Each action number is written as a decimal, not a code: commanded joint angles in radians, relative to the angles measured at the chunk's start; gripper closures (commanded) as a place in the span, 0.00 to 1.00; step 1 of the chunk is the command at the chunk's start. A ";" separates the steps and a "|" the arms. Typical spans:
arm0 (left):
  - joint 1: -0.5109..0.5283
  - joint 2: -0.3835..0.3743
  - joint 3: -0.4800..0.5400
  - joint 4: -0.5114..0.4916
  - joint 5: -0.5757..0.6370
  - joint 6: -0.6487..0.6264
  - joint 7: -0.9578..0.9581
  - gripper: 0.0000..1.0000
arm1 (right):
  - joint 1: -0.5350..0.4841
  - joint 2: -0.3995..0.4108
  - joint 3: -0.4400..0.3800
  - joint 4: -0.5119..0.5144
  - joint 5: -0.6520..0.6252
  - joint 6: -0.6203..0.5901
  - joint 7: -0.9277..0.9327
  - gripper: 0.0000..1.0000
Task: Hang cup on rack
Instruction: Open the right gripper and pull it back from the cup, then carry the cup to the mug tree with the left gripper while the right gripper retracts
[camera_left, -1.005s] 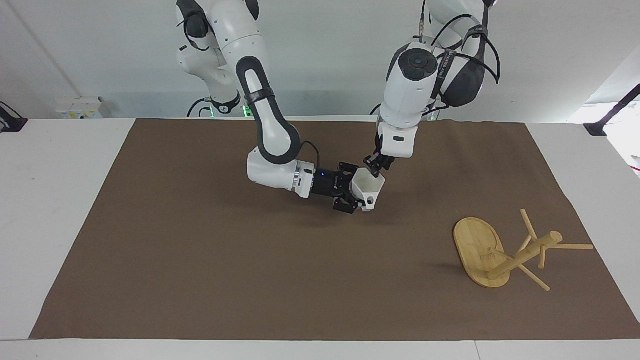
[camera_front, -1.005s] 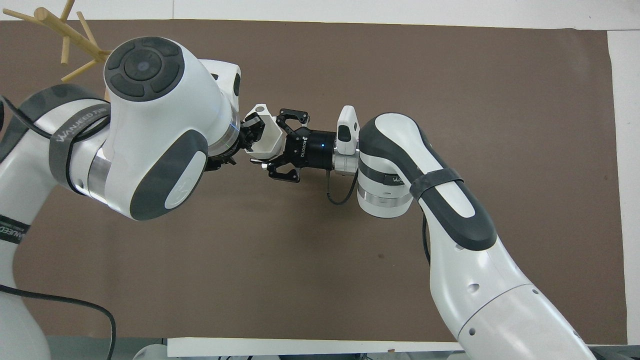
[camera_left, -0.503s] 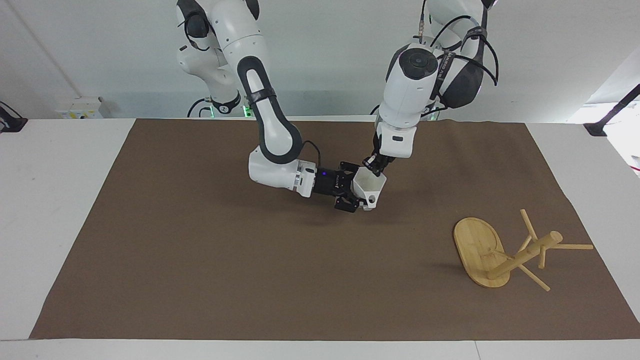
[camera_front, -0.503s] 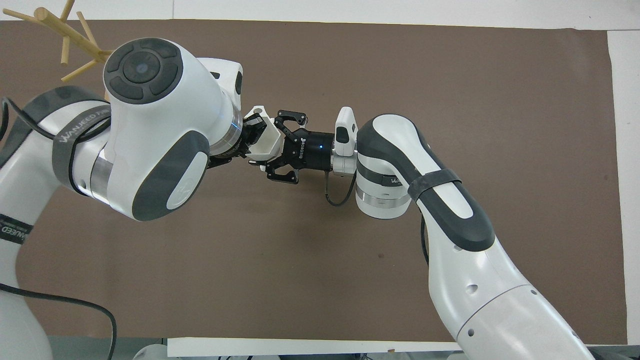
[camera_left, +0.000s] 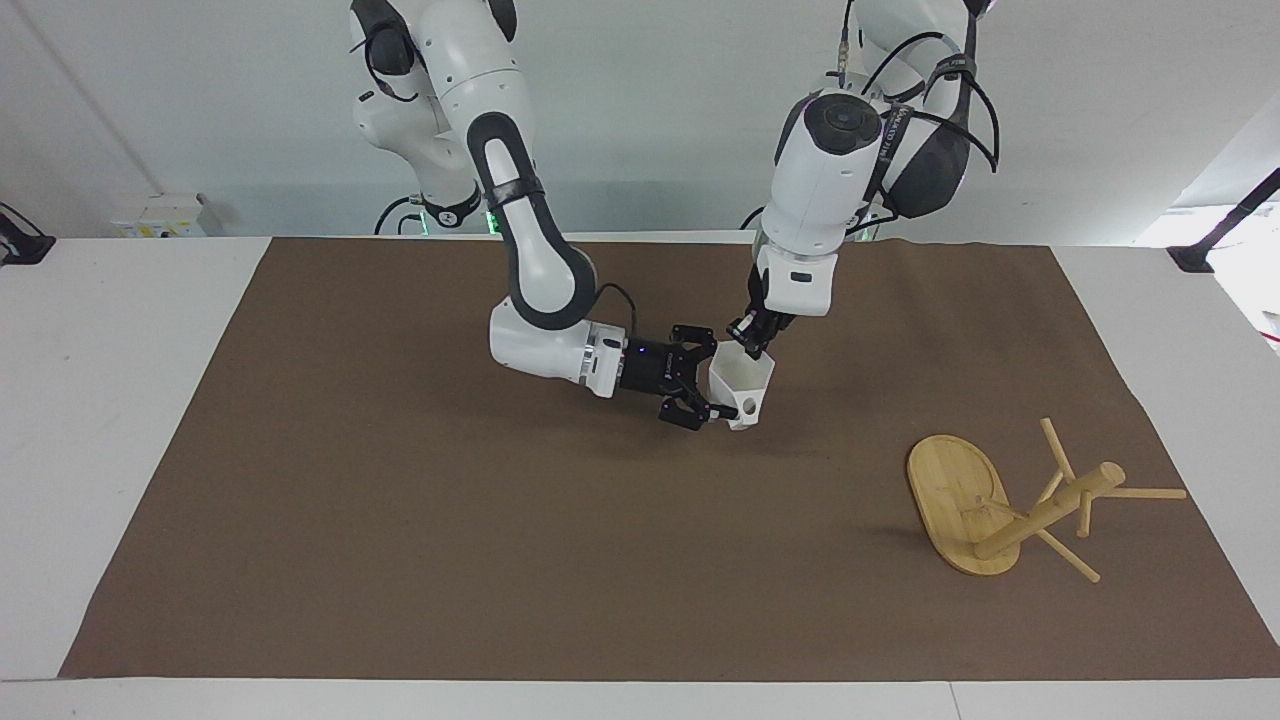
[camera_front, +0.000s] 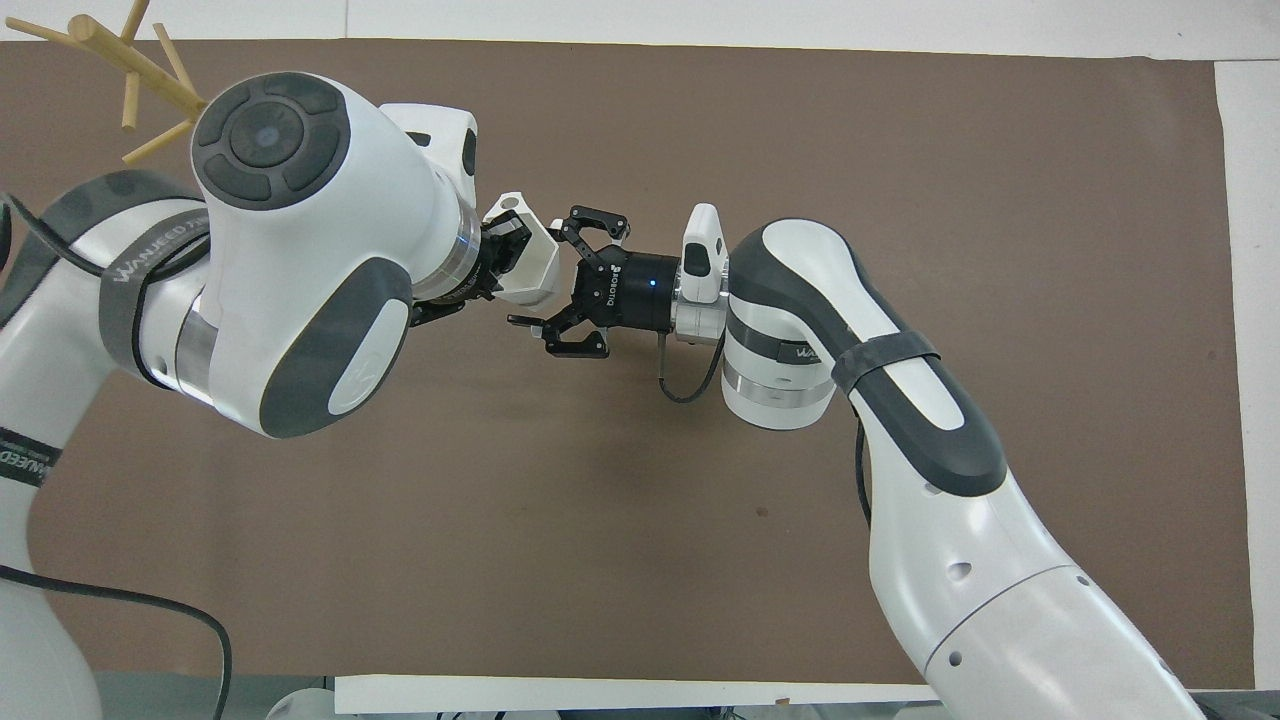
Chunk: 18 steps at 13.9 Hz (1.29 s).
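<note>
1. Cup: a small white faceted cup held up over the middle of the brown mat that covers most of the table. Its mouth tilts up toward the robots; its side handle, with a round hole, faces away from them.

2. Left hand: comes down from the left arm onto the cup's upper rim. Its fingertips are clenched on the rim wall, one inside the mouth and one outside, so the cup hangs from this hand. In the overhead view the arm's large wrist covers most of this grip.

3. Right hand: reaches in level from the right arm toward the cup's base. Its fingers are spread apart, released, one finger above and one below the cup's tapered end in the overhead view. From the facing view the fingertips stand just beside the cup; whether they touch it cannot be told.

4. Rack: a light wooden mug tree standing upright near the mat's corner at the left arm's end of the table, on the edge away from the robots. Its oval base lies flat on the mat; the post points up, with thin pegs spreading out around it. It is well apart from the cup and both hands.
</note>
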 joint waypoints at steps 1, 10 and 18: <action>0.048 -0.028 0.004 -0.047 0.005 0.088 -0.008 1.00 | -0.086 -0.017 0.002 -0.022 -0.027 -0.112 -0.017 0.00; 0.240 -0.347 0.000 -0.642 0.047 0.832 0.087 1.00 | -0.491 -0.052 -0.001 0.040 -0.616 -0.475 0.081 0.00; 0.341 -0.106 -0.004 -0.565 0.035 1.113 0.093 1.00 | -0.642 -0.314 -0.002 0.101 -1.334 -0.572 0.701 0.00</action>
